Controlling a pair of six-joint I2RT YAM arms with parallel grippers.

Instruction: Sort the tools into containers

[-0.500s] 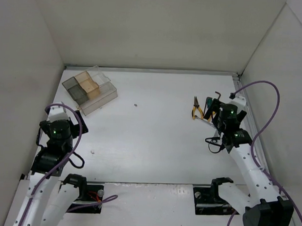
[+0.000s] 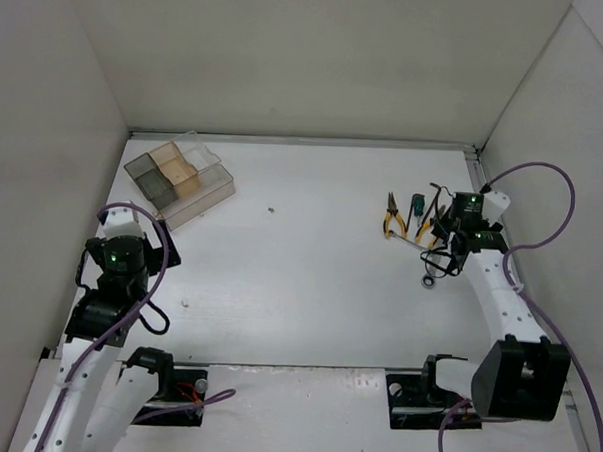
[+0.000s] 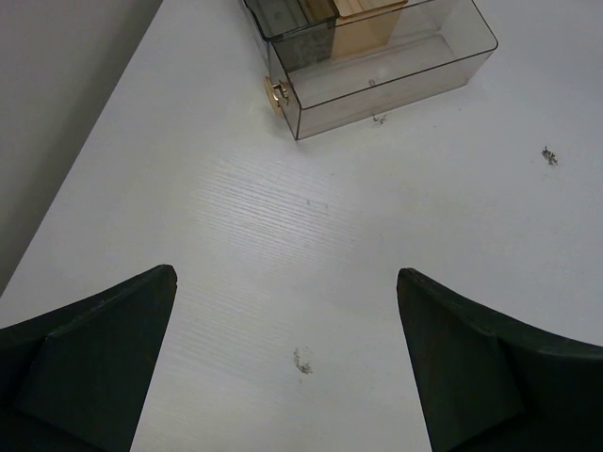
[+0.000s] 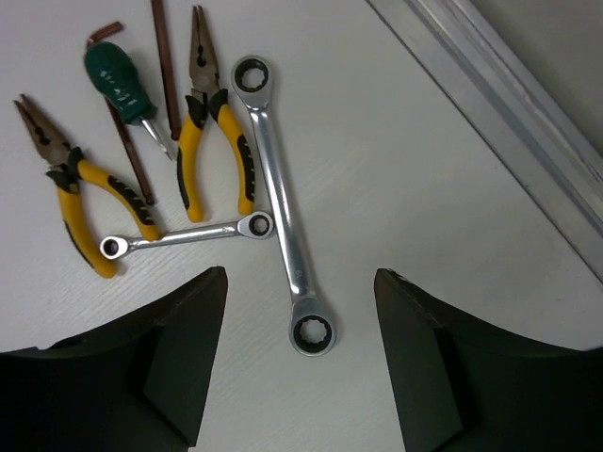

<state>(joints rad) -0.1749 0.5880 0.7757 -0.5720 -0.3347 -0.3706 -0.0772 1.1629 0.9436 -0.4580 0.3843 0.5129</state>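
The tools lie in a cluster at the right rear of the table: two yellow-handled pliers (image 4: 215, 141) (image 4: 80, 184), a green-handled screwdriver (image 4: 118, 80), two dark hex keys (image 4: 162, 56), a small silver wrench (image 4: 184, 235) and a long silver wrench (image 4: 273, 179) (image 2: 428, 282). My right gripper (image 4: 300, 273) (image 2: 443, 247) hovers open over the long wrench's near ring end, holding nothing. The containers (image 2: 178, 181) (image 3: 377, 66), a clear divided tray with tan and grey cells, stand at the left rear. My left gripper (image 3: 285, 271) (image 2: 129, 227) is wide open above bare table, short of the tray.
White walls close in the table on three sides, and a metal rail (image 4: 509, 104) runs close to the right of the tools. A brass latch (image 3: 276, 94) sticks out of the tray's near corner. Purple cables (image 2: 542, 226) loop off both arms.
The right arm has swung its wrist back and to the right, uncovering the long wrench's near end. The left arm has shifted slightly. No tool has moved.
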